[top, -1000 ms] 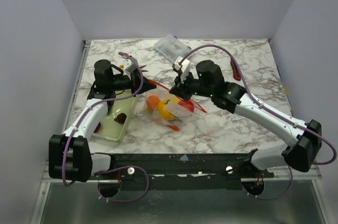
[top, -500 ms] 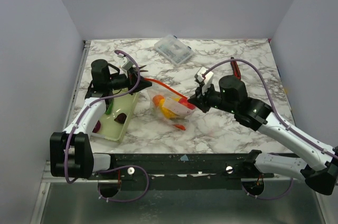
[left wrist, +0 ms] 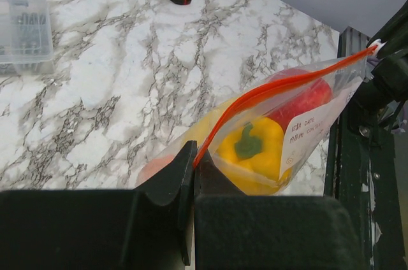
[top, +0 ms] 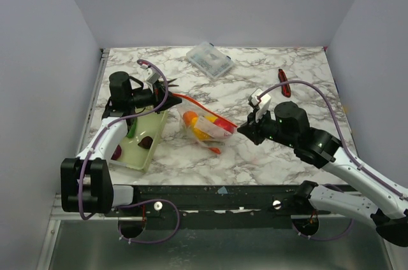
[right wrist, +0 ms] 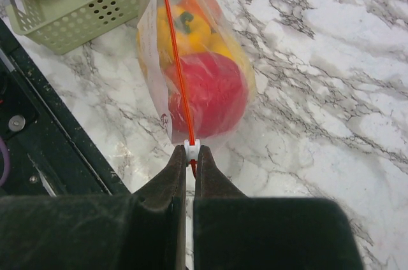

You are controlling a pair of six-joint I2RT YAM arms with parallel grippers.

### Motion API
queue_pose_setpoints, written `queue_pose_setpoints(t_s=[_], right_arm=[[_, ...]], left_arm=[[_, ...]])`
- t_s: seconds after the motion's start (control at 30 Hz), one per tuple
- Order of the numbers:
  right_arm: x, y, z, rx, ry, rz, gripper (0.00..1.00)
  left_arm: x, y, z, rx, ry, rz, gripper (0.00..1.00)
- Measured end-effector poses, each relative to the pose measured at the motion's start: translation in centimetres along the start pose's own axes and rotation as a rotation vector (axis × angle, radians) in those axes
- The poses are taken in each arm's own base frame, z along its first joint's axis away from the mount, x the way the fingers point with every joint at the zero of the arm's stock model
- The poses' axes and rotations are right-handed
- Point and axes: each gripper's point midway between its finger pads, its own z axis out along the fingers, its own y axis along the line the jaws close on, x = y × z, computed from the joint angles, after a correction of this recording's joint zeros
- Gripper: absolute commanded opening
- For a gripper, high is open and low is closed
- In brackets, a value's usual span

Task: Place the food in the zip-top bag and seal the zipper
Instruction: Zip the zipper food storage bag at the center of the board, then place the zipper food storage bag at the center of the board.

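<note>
— What have your pincers got hold of?
— My left pincer [left wrist: 193, 163] is clamped tight on one end of the zipper [left wrist: 274, 85]. My right pincer [right wrist: 190, 155] is pinched closed on the other end, right at the white slider [right wrist: 191, 147]. The red-orange strip runs straight and taut between them.
— And the bag?
— The zip-top bag [top: 207, 128] hangs below that strip, over the middle of the tabletop [top: 255, 158]. The food [right wrist: 213, 92] is inside: a red piece, a yellow one and something orange.
— How much room around it?
— The green basket [top: 137, 149] sits just beside the bag on my left, along the tabletop's left edge. The black front rail [top: 223, 193] is near. Behind the bag lies bare marble, up to the clear box [top: 209, 58] and the red knife [top: 284, 83] toward the far edge.
</note>
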Motion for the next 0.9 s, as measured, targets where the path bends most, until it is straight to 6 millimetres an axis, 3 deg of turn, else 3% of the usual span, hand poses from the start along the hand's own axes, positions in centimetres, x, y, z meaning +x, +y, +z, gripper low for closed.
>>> queue_pose_setpoints(t_s=[0.1,0.2,0.3,0.5,0.6,0.8,0.9], right_arm=[[0.7,-0.1,0.0,0.006,0.011,0.017,0.03],[1.3,-0.1,0.1,0.01,0.02,0.04,0.33],[1.8,0.0,0.2,0.016,0.034,0.08,0.51],[1.9,-0.6,-0.1,0.077,0.057,0.178,0.67],[0.1,-1.6,-1.3,0.151,0.042,0.219,0.72],[-6.3,-3.9,-5.9,0.301,-0.136,0.275,0.75],[-7.6,-4.7,-8.3,0.346,-0.209,0.298,0.74]], left_arm=[[0.1,0.1,0.0,0.0,0.001,-0.003,0.0],[0.3,0.1,0.2,0.008,0.007,-0.019,0.0],[0.4,0.4,0.7,0.009,0.014,-0.034,0.0],[0.8,-0.9,3.2,0.04,0.066,-0.052,0.0],[0.8,-1.9,4.8,0.065,0.097,-0.071,0.0],[1.5,-3.6,9.7,0.091,0.162,-0.172,0.0],[2.7,-5.1,13.0,0.122,0.202,-0.218,0.0]])
